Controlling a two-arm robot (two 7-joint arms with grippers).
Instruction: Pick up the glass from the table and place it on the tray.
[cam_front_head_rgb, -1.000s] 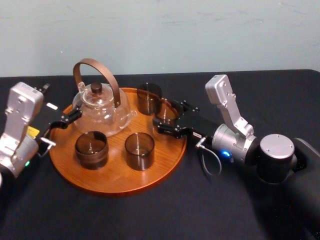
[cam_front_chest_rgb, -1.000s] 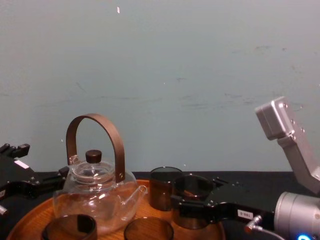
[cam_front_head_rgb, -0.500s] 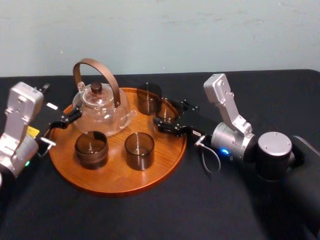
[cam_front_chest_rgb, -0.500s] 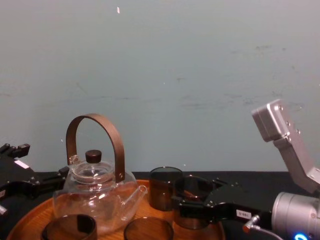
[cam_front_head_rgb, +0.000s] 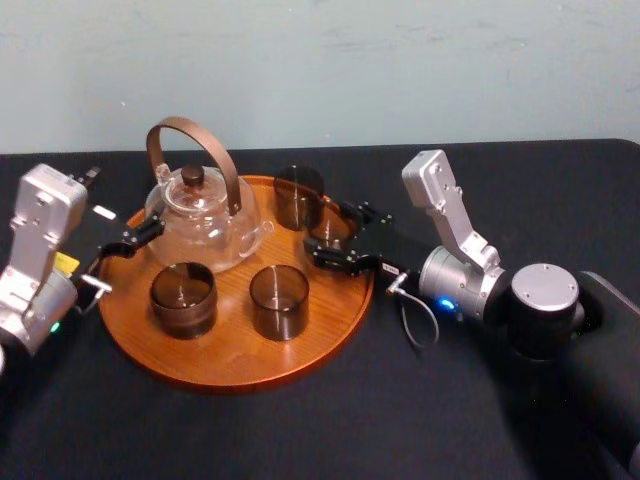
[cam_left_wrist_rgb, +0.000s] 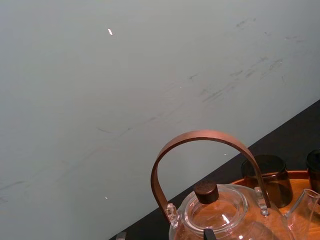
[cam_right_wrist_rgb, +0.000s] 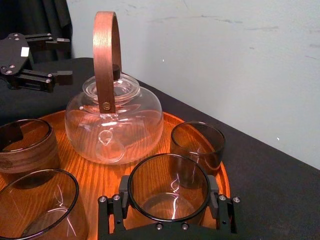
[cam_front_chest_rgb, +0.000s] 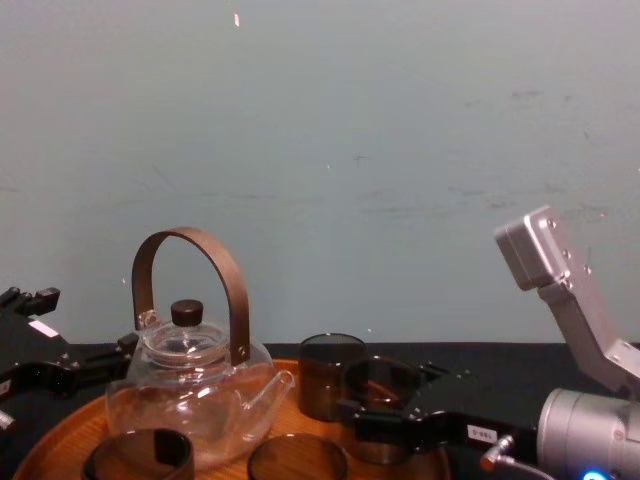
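Observation:
The glass (cam_front_head_rgb: 329, 223) is smoky and clear, and my right gripper (cam_front_head_rgb: 333, 236) is shut on it over the right rim of the round wooden tray (cam_front_head_rgb: 230, 355). In the right wrist view the glass (cam_right_wrist_rgb: 169, 186) sits between the black fingers (cam_right_wrist_rgb: 110, 210), with the tray (cam_right_wrist_rgb: 112, 175) beneath. From the chest view the glass (cam_front_chest_rgb: 384, 383) is low over the tray's (cam_front_chest_rgb: 60, 425) right side. My left gripper (cam_front_head_rgb: 118, 250) stands open at the tray's left edge, beside the teapot, holding nothing.
On the tray stand a glass teapot (cam_front_head_rgb: 205, 215) with a brown hoop handle and three other dark glasses (cam_front_head_rgb: 298, 196) (cam_front_head_rgb: 279, 300) (cam_front_head_rgb: 183, 297). The nearest one is just behind the held glass. Black table (cam_front_head_rgb: 330, 420) surrounds the tray.
My right gripper has carried the glass a little to the left and downward over the tray's right rim. The left arm has not moved.

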